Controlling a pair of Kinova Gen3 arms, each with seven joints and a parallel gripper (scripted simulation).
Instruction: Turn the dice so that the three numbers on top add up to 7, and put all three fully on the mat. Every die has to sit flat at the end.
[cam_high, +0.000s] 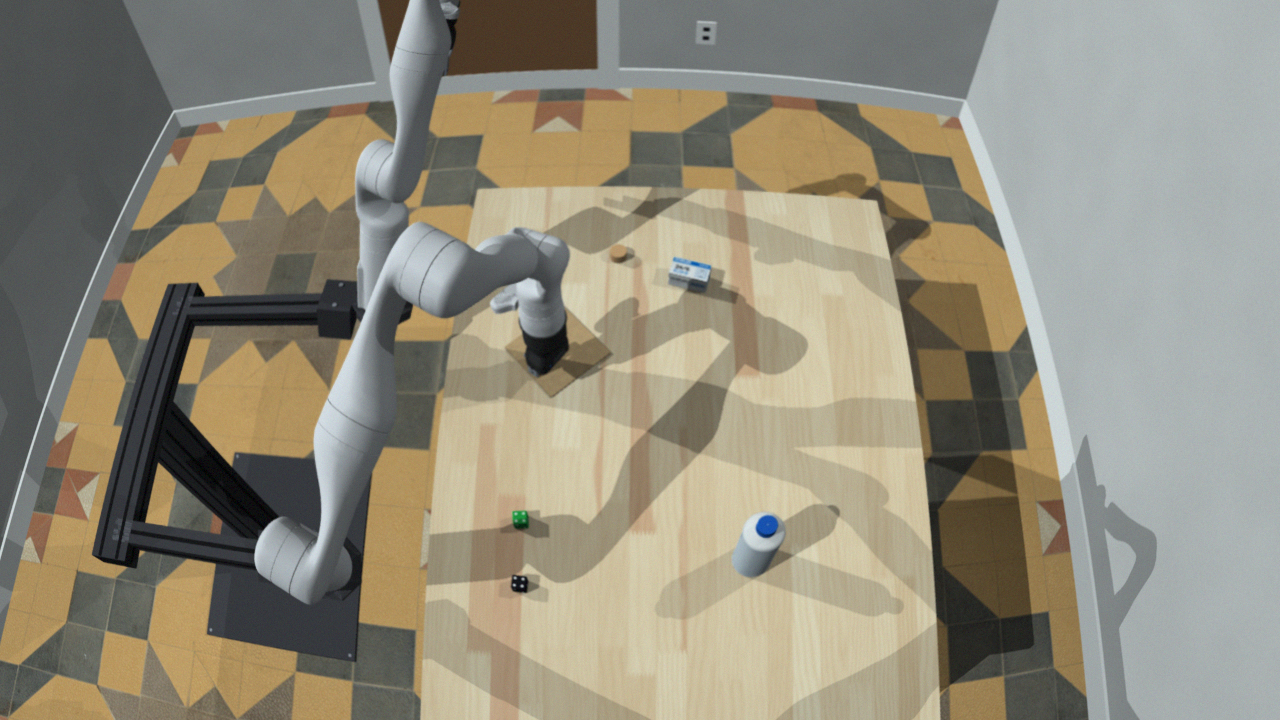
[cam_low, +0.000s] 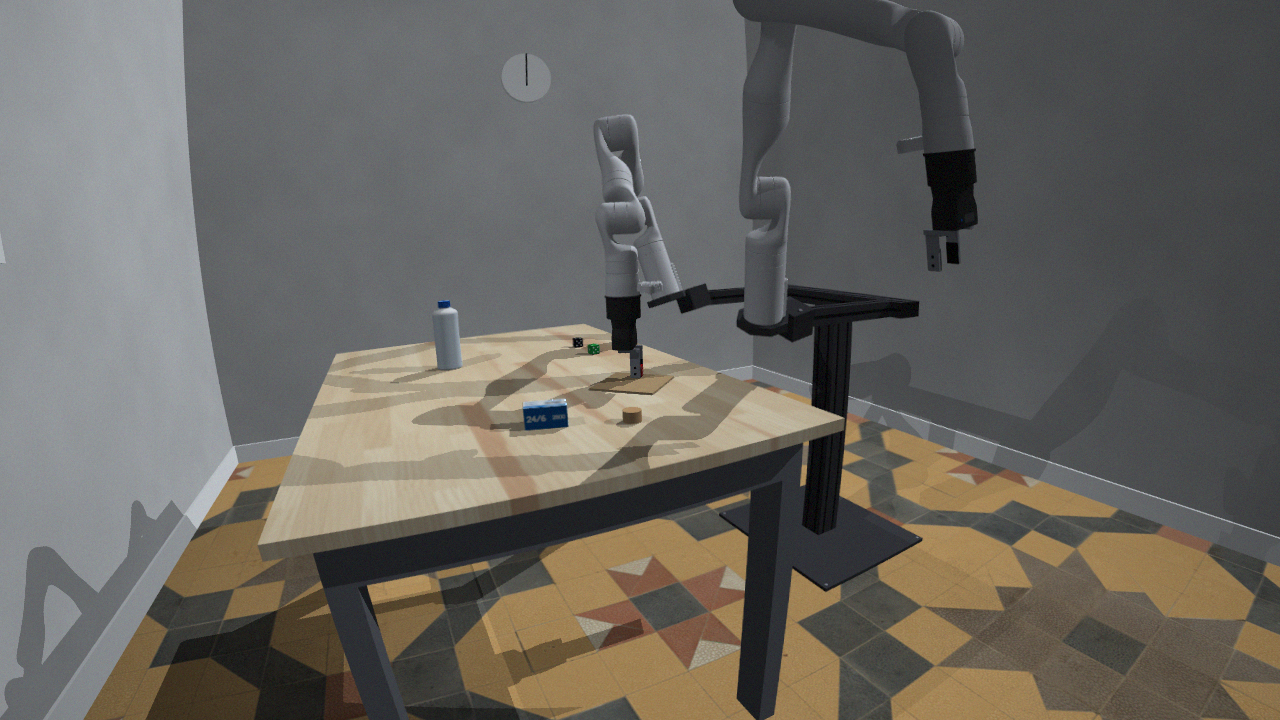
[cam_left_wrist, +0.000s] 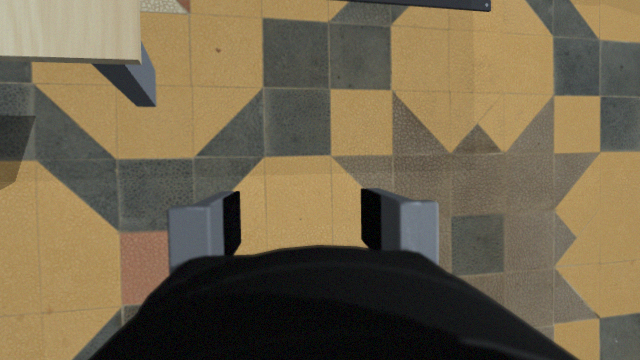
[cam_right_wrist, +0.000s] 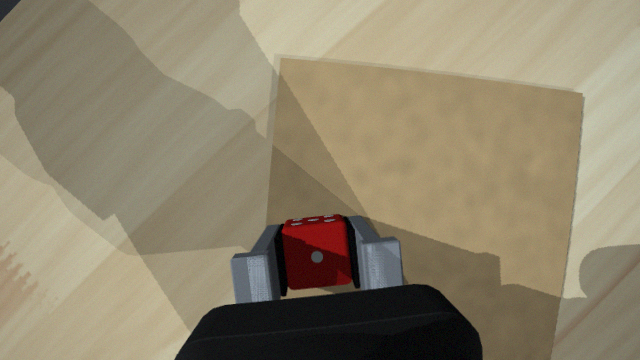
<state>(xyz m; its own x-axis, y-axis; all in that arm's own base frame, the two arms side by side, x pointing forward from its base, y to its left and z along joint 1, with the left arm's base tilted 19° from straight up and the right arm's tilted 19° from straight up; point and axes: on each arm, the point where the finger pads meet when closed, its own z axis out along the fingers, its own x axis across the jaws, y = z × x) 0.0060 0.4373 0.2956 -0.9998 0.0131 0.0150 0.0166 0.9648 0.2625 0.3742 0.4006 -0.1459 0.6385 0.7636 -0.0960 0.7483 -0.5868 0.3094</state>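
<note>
My right gripper (cam_low: 636, 368) (cam_right_wrist: 316, 245) is shut on the red die (cam_right_wrist: 317, 272), low over the square brown mat (cam_high: 586, 353) (cam_low: 655, 385) (cam_right_wrist: 450, 150), near one edge. The red die shows one pip on top and five on a side face; its underside is hidden, so I cannot tell whether it touches the mat. The green die (cam_high: 520, 519) (cam_low: 593, 349) and the black die (cam_high: 519, 583) (cam_low: 578, 342) lie on the bare table. The black top seems to show four; the green top is too small to read surely. My left gripper (cam_low: 943, 255) (cam_left_wrist: 301, 215) is open and empty, beyond the table.
A white bottle (cam_high: 754, 546) (cam_low: 447, 340) with a blue cap stands on the wooden table (cam_high: 805, 644) (cam_low: 358, 483). A blue-and-white box (cam_high: 689, 272) (cam_low: 545, 414) and a small brown disc (cam_high: 618, 253) (cam_low: 631, 415) lie beyond the mat from the green and black dice.
</note>
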